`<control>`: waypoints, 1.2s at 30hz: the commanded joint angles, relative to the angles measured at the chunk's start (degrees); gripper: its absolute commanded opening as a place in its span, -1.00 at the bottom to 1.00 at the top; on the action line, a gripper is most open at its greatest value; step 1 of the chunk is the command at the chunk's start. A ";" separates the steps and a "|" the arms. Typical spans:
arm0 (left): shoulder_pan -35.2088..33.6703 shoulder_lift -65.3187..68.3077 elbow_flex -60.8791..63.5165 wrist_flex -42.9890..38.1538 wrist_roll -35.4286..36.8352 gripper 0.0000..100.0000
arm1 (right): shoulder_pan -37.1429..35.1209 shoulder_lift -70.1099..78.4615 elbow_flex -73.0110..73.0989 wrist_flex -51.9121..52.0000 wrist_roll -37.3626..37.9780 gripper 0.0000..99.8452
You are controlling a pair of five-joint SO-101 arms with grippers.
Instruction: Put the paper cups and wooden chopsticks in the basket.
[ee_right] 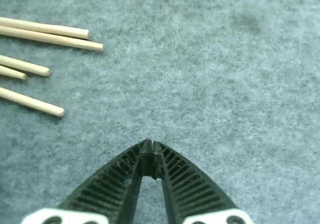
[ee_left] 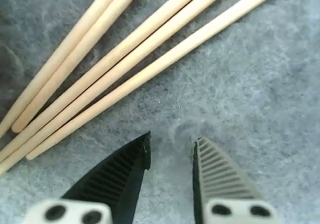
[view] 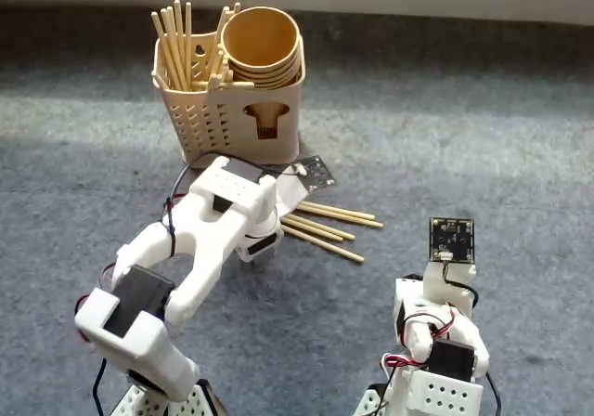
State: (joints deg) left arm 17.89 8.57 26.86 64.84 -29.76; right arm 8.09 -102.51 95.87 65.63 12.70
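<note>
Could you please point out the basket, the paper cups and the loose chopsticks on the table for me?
basket [view: 218, 123]: high view, on its perforated front wall.
paper cups [view: 263, 40]: high view, inside the top cup of the stack.
loose chopsticks [ee_left: 150, 73]: left wrist view, midway along one stick.

The table in front of me is covered by a grey, fuzzy, carpet-like cloth [view: 483, 128], paler in a band across its far half. A cream basket [view: 223, 123] stands upright on it towards the far edge. Just on my side of the basket, five loose chopsticks [view: 325, 226] lie flat on the pile, roughly side by side and fanning slightly apart.
</note>
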 commanded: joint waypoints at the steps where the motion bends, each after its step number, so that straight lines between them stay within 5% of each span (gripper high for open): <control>1: 0.84 0.22 -1.89 0.62 -3.78 -0.83 | 0.48 -0.04 6.81 -0.92 -0.26 -0.97; 4: 1.01 0.22 -1.80 0.79 -5.01 -1.00 | 0.48 -0.04 6.81 -0.92 -0.26 -0.97; 22: 1.27 -20.35 7.69 1.85 -2.11 -0.99 | 0.48 -0.04 6.81 -0.92 -0.26 -0.97; 28: 1.36 -20.18 5.23 0.62 -2.11 -0.65 | 0.48 -0.04 6.81 -0.92 -0.26 -0.97; 36: 7.52 -20.09 4.97 -5.01 -2.37 -0.67 | 0.48 -0.04 6.81 -0.92 -0.26 -0.97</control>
State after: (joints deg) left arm 22.20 -9.27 34.77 61.05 -32.22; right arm 8.09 -102.51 95.87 65.63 12.70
